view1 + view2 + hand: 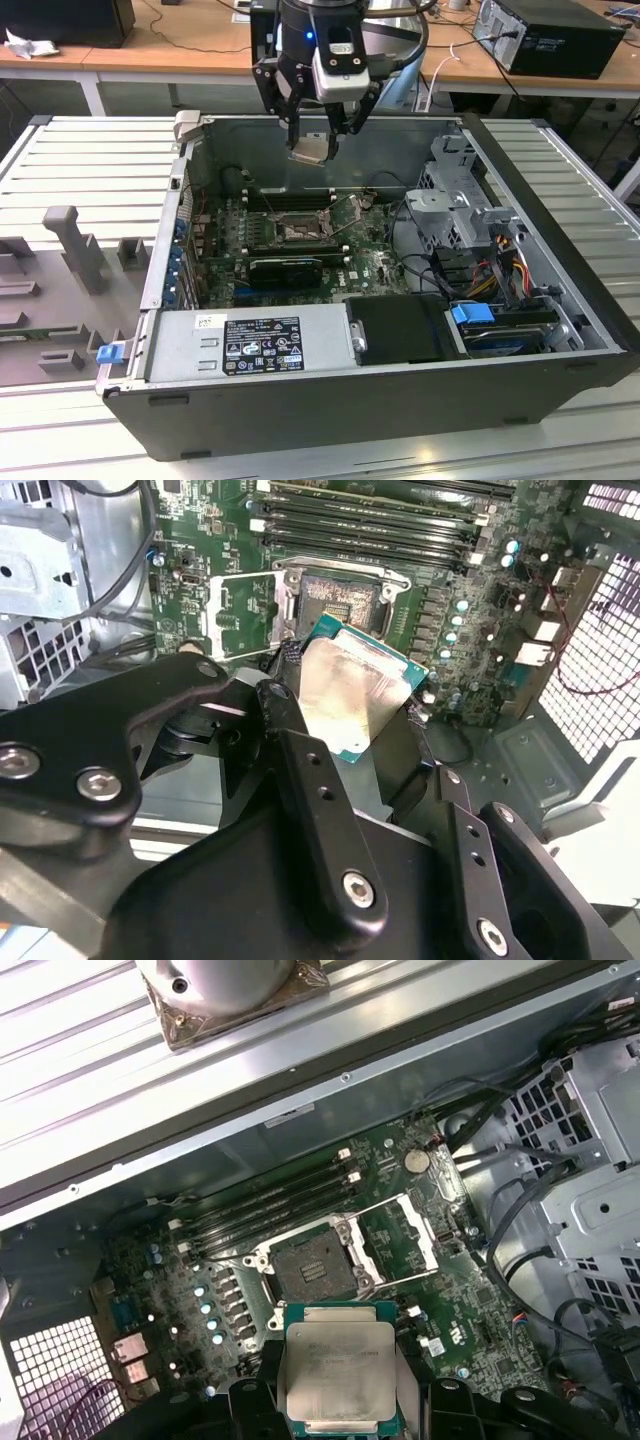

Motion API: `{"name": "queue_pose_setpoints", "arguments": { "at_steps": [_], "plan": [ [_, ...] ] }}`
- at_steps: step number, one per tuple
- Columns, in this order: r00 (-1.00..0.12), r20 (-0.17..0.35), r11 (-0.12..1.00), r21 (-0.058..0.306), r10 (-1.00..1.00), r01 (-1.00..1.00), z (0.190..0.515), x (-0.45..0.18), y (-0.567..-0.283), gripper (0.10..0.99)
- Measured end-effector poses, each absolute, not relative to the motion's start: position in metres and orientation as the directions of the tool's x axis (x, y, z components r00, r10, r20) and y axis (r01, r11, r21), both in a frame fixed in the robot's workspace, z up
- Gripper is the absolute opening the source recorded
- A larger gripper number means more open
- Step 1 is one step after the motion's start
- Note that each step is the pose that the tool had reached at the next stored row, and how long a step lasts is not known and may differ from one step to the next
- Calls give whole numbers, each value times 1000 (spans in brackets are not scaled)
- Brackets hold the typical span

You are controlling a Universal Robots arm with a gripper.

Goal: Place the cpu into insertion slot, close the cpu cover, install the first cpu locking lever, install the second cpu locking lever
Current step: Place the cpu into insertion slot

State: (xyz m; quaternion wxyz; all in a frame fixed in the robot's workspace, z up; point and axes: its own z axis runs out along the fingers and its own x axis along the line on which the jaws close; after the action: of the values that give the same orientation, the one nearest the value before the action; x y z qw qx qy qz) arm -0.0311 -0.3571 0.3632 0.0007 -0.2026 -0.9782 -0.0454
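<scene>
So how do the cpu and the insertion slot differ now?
The cpu is pale and silvery with a green edge; the insertion slot is dark inside a metal rim. The cpu is held up by the gripper; the insertion slot sits on the motherboard, empty. Both are square.

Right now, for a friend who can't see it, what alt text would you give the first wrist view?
The end effector grips the cpu, a flat silvery square chip, over a green motherboard inside an open computer case. The insertion slot lies bare, its cpu cover swung open beside it.
</scene>
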Motion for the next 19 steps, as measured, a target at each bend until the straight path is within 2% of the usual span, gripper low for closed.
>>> {"name": "queue_pose_setpoints", "arguments": {
  "at_steps": [19],
  "plan": [
    [-873, 20, 868, 88, 488, 488, 363, -31, -357, 525]
  ]
}}
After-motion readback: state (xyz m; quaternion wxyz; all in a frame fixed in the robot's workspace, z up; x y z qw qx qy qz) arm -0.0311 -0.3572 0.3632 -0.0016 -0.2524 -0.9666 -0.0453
